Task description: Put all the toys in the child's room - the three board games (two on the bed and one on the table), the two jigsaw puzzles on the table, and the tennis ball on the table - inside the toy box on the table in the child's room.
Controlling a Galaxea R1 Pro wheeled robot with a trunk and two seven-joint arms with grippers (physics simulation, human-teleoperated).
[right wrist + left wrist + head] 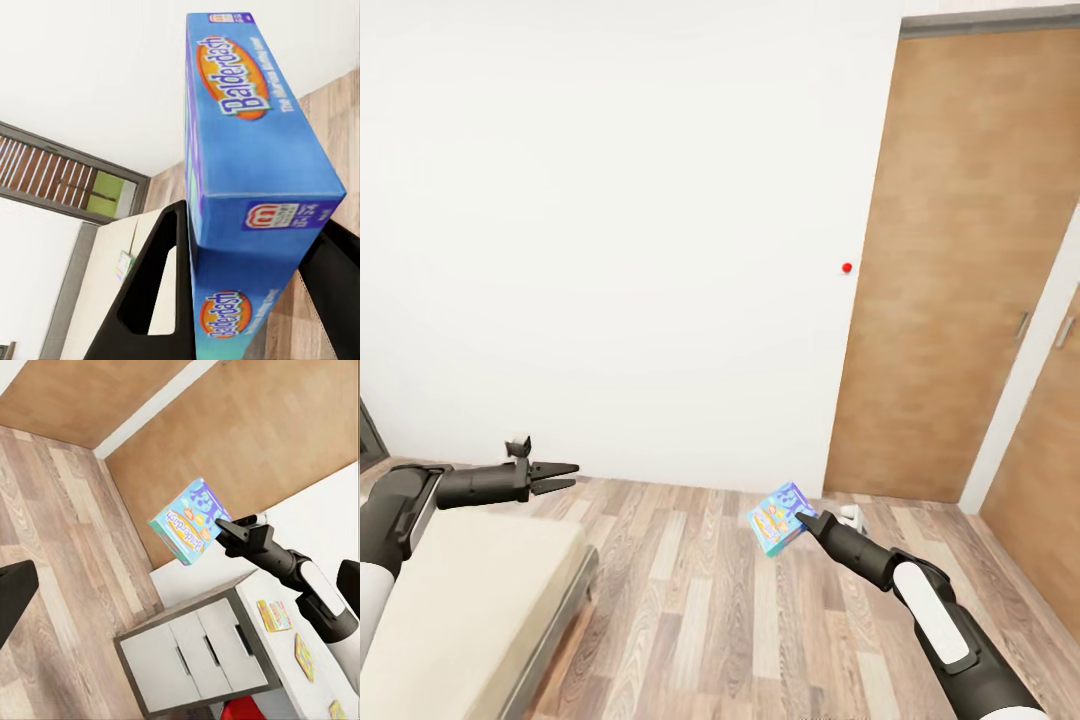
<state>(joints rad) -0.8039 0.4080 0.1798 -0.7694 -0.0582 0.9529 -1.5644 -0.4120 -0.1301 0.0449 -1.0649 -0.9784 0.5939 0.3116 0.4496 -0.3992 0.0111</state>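
Plain white wall point(610, 230) ahead, with a small red dot point(847, 268) near the wooden door point(960, 260). Second wooden door point(1050, 440) at the far right, grey handles on both. Wood-plank floor point(710, 600) below. Elsewhere, a grey-framed cabinet point(199, 656) with three drawers, standing on the planks.

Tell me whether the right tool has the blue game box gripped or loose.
Gripped: the right tool has a finger on each side of the blue game box, held above the floor.

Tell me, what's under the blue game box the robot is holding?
Bare wooden floor lies below the blue board game, held in the air by the right gripper. The floor right beneath it is hidden.
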